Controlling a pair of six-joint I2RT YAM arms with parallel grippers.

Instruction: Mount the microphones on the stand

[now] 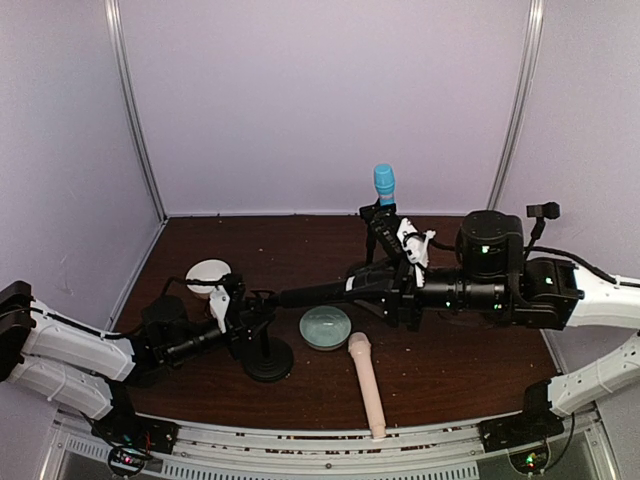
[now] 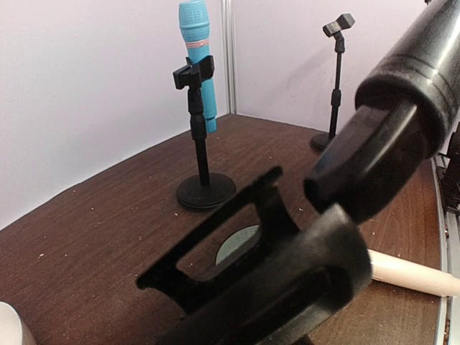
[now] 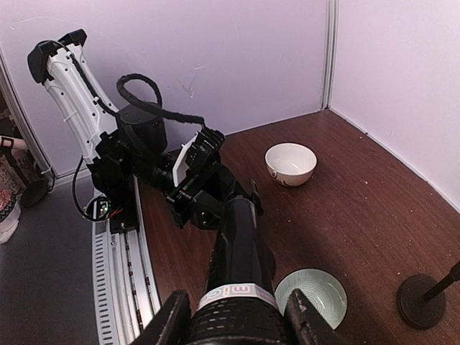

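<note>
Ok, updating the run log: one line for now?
right tool holds black microphone | left tool grips near stand | blue microphone mounted | pink-beige microphone unmounted

Blue mic (image 1: 385, 185): light blue, upright, head up, clipped in the back stand (image 1: 378, 232), well behind the green bowl (image 1: 325, 327).

Black mic (image 1: 320, 294): long and dark with a white label band near the head. It slopes, head end higher, and is off the table, passing just behind the bowl, with the head end held in the right gripper (image 1: 400, 295). Its tail end is at the top of the near stand (image 1: 268, 358). Can't tell if it's seated in the clip.

Near stand: black with a round base, just left of the bowl.

Pink-beige mic (image 1: 367, 385): lies flat, head just right of the bowl, handle pointing away from it.

Third stand (image 2: 336, 86): black, upright, clip empty, far to the right of the bowl.
</note>
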